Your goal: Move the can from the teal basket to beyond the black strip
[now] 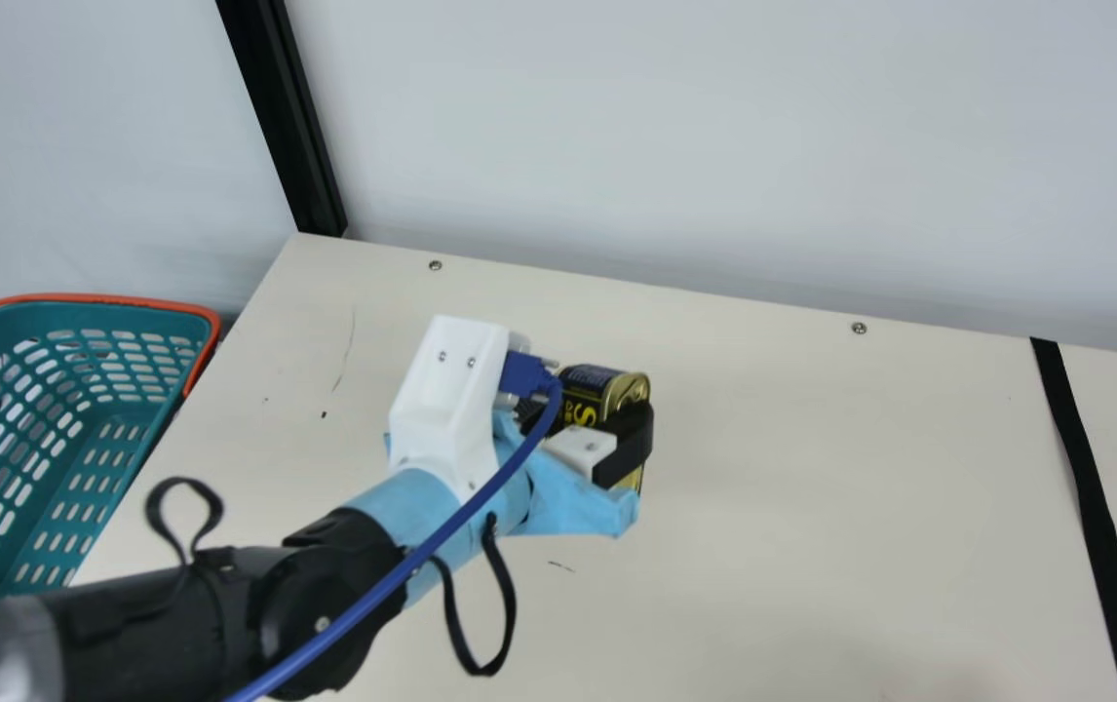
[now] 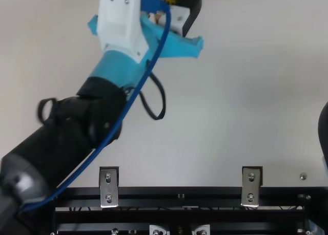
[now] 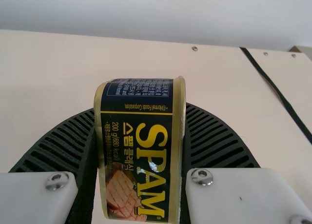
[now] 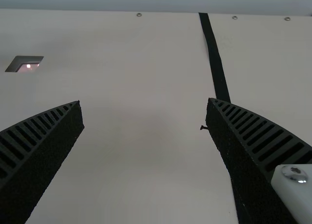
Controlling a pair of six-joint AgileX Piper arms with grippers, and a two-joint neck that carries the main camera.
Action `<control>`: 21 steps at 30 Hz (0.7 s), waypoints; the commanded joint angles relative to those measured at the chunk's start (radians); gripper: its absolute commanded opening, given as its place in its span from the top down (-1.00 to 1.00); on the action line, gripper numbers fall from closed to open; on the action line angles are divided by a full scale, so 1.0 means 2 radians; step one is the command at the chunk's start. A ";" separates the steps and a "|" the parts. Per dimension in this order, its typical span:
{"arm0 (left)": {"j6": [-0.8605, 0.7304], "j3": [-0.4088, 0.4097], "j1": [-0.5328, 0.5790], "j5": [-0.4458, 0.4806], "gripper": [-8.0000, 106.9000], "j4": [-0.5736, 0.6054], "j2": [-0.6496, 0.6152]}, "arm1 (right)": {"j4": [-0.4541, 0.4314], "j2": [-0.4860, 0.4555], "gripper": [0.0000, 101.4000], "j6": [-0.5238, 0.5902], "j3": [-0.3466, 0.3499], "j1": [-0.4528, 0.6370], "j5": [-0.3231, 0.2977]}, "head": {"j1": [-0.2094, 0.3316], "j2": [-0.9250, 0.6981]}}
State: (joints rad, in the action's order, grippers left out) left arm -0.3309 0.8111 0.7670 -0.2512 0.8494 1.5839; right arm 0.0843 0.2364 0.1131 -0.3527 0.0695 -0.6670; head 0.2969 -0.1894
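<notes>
In the main view my left gripper (image 1: 586,421) is shut on the can (image 1: 601,386), which is dark with gold rims, over the table between the teal basket (image 1: 144,341) and the black strip (image 1: 1085,478). The left wrist view has the can (image 3: 139,151) gripped between both ribbed fingers of the left gripper (image 3: 139,160). Whether the can touches the table I cannot tell. My right gripper (image 4: 145,114) stands open with nothing between its fingers, and the black strip (image 4: 214,58) runs past one of them.
The cream table (image 1: 812,507) meets a pale wall (image 1: 695,146) at its far edge. A black post (image 1: 286,117) rises at the table's far left corner. In the top view a metal rail (image 2: 179,194) runs along the near edge.
</notes>
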 commanded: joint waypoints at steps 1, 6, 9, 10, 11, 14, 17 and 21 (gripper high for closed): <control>-0.027 -0.010 -0.014 0.036 0.68 0.025 -0.017 | 0.000 0.000 -1.00 0.000 0.000 0.000 0.000 | 0.002 0.005; -0.027 -0.010 -0.014 0.035 0.68 0.024 -0.016 | 0.000 0.000 -1.00 0.000 0.000 0.000 0.000 | 0.002 0.005; -0.017 -0.011 -0.014 0.034 0.68 0.015 -0.015 | 0.000 0.000 -1.00 0.000 0.000 0.000 0.000 | 0.002 0.005; -0.022 -0.012 -0.015 0.033 0.68 0.011 -0.015 | 0.000 0.000 -1.00 0.000 0.000 0.000 0.000 | 0.002 0.005; -0.030 -0.014 -0.016 0.031 0.68 0.005 -0.013 | 0.000 0.000 -1.00 0.000 0.000 0.000 0.000 | 0.002 0.005; -0.054 -0.016 -0.020 0.025 0.68 -0.024 -0.012 | 0.000 0.000 -1.00 0.000 0.000 0.000 0.000 | 0.002 0.005; -0.092 -0.013 -0.024 0.028 0.68 -0.052 -0.015 | 0.000 0.000 -1.00 0.000 0.000 0.000 0.000 | 0.002 0.005; -0.143 -0.002 -0.027 0.049 0.68 -0.091 -0.025 | 0.000 0.000 -1.00 0.000 0.000 0.000 0.000 | 0.002 0.005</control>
State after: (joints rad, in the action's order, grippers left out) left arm -0.5536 0.8011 0.7144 -0.1682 0.7047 1.5395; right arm 0.0843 0.2364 0.1131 -0.3527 0.0695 -0.6670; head 0.2969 -0.1843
